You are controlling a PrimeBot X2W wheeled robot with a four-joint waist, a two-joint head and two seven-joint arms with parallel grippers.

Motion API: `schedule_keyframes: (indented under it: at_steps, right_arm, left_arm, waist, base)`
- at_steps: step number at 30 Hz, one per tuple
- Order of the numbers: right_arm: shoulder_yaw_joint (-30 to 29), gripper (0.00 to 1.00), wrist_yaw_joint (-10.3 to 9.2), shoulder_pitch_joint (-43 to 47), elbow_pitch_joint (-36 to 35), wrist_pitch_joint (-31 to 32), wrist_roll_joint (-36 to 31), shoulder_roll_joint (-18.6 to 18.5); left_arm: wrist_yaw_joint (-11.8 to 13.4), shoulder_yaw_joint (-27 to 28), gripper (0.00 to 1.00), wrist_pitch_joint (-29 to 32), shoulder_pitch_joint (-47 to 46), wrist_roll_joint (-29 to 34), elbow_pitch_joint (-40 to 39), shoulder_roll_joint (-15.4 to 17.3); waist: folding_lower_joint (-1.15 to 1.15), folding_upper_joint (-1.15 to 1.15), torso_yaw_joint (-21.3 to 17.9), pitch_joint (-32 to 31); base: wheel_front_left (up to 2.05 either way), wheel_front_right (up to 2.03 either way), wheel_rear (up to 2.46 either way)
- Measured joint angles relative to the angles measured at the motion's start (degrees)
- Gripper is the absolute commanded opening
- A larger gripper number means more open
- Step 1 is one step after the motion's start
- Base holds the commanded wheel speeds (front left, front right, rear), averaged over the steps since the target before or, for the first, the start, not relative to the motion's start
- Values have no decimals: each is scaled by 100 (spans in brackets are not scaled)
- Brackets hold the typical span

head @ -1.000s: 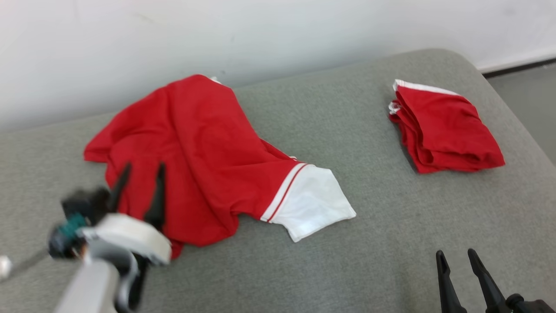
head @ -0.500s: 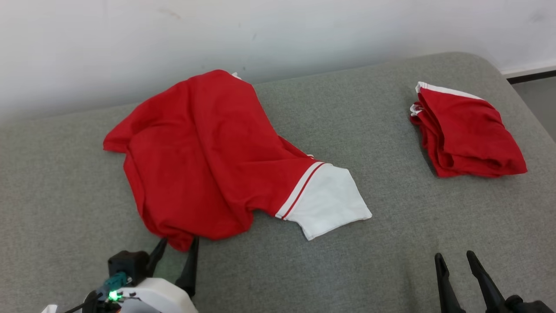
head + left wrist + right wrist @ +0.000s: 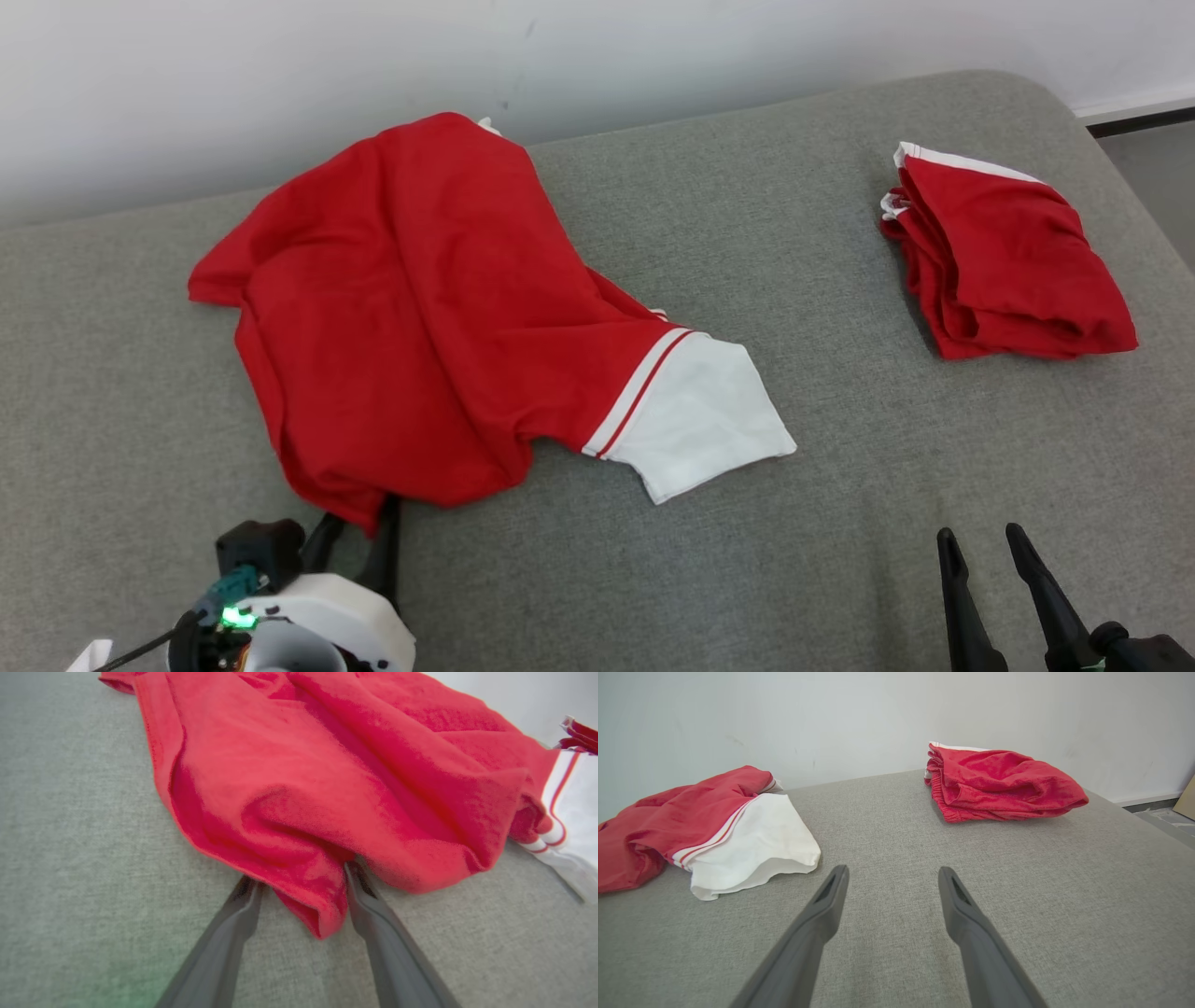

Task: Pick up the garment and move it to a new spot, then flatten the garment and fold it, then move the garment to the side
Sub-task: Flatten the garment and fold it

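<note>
A crumpled red garment (image 3: 420, 308) with a white, red-striped sleeve (image 3: 695, 420) lies on the grey cushioned surface (image 3: 747, 215), left of centre. My left gripper (image 3: 362, 527) is open at the garment's near corner. In the left wrist view the gripper (image 3: 301, 882) has a finger on each side of a hanging fold of red cloth (image 3: 303, 779), with both tips tucked under the hem. My right gripper (image 3: 980, 541) is open over bare cushion at the lower right, and the right wrist view shows nothing between the fingers of this gripper (image 3: 893, 872).
A second red garment (image 3: 1008, 261), folded into a stack, sits at the far right of the cushion, also seen as the folded stack (image 3: 999, 779) ahead of my right fingers. A white wall runs along the back. The cushion's rounded right edge drops to the floor (image 3: 1153, 159).
My left gripper has drawn back from above the garment to its near corner, and its tips now reach under the hem. The head camera has shifted. My right gripper has held still.
</note>
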Motion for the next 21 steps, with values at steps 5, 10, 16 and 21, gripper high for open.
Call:
schedule_keyframes:
  at_steps: [5, 10, 16, 21]
  right_arm:
    - [-73, 100, 0, 3, 0, 0, -9, 24]
    - [-89, 100, 0, 93, 25, 0, -49, 8]
    - [-118, 100, 0, 212, 46, 0, -49, -21]
    - [-96, 100, 0, 310, 87, 0, -49, -49]
  left_arm:
    - [-250, -33, 0, -2, -140, -168, 107, -46]
    - [-405, 23, 0, 279, 32, -365, -404, 198]
    - [-475, 213, 0, 1318, 668, -644, -1670, 983]
    - [-425, 396, 0, 2286, 1183, -945, -2629, 1597]
  waist:
    - [1, 0, 124, -31]
    - [1, 0, 334, -178]
    - [0, 0, 601, -409]
    - [0, 0, 804, -582]
  base:
    - [0, 0, 0]
    - [0, 0, 0]
    - [0, 0, 0]
    - [0, 0, 0]
